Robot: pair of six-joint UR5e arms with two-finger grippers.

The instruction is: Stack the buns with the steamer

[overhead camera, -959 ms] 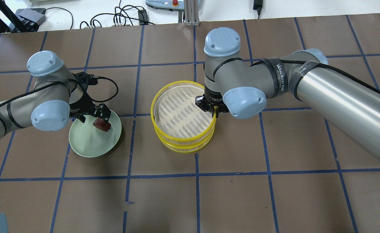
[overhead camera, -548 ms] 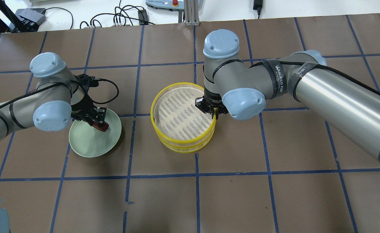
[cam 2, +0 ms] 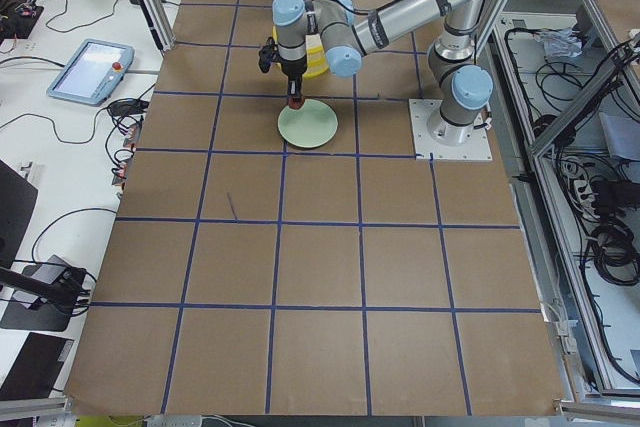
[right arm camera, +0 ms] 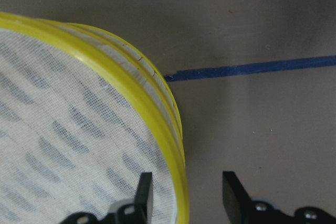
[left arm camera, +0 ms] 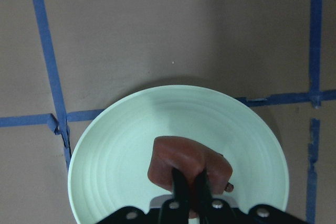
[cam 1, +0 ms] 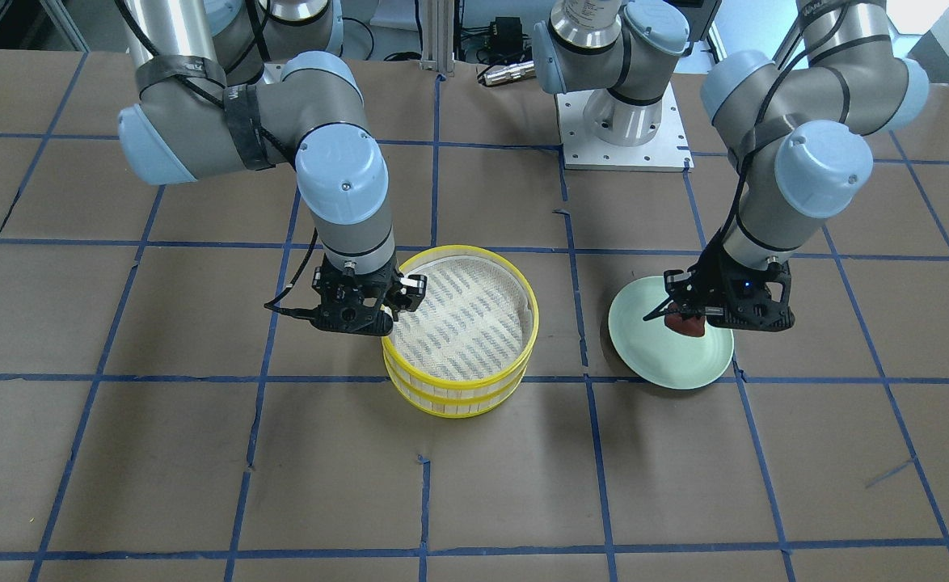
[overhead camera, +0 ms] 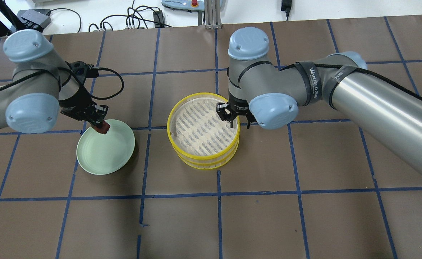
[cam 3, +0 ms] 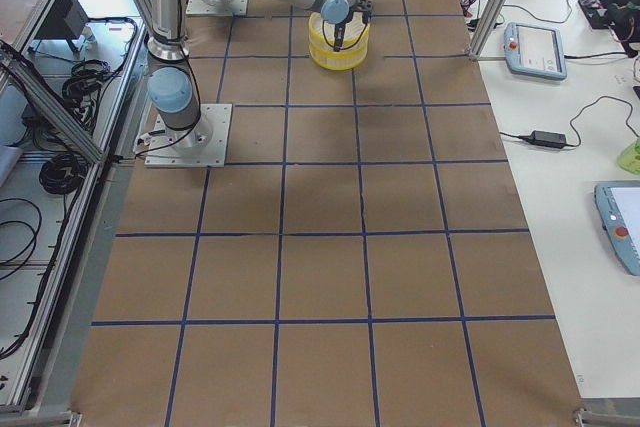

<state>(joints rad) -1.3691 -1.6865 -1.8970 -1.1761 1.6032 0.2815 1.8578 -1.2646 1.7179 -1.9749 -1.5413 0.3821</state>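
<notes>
My left gripper [overhead camera: 101, 126] is shut on the reddish-brown bun [overhead camera: 104, 127] and holds it a little above the far edge of the pale green plate [overhead camera: 103, 156]. The left wrist view shows the bun [left arm camera: 178, 158] between the closed fingers, with the plate [left arm camera: 115, 156] below. My right gripper [overhead camera: 234, 120] is open, and its fingers [right arm camera: 231, 192] straddle the right rim of the yellow two-tier steamer [overhead camera: 203, 156] without touching it. The steamer's top tier holds only a cloth liner. The white bun is hidden.
The brown table [overhead camera: 268, 216] is marked with a blue tape grid. Cables and a controller lie beyond the far edge [overhead camera: 132, 18]. The plate [cam 1: 668, 364] and the steamer [cam 1: 458, 392] stand about a hand's width apart.
My left gripper closed on the reddish-brown bun and lifted it nearly straight up off the plate. My right gripper let go of the steamer's rim and opened.
</notes>
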